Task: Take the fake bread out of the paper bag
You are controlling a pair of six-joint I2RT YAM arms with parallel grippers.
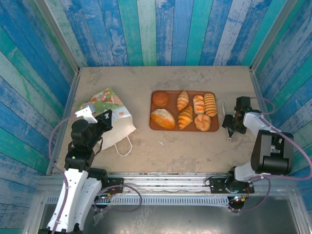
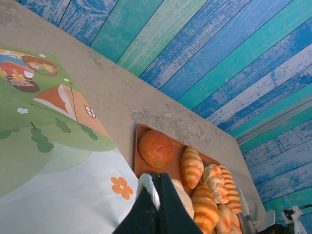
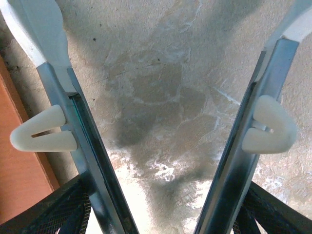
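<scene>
Now the left gripper (image 2: 157, 181) pinches the flower-printed paper bag (image 2: 58, 161), and the right gripper (image 3: 161, 58) hangs released over the worktop (image 1: 185, 151) near the fake bread (image 1: 185, 117).

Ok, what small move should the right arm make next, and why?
Probably lift the right gripper clear of the tongs: its jaws stand open and empty beside the tray of fake bread, while the left gripper pinches the bag's edge. Whether more is inside can't be seen.
</scene>
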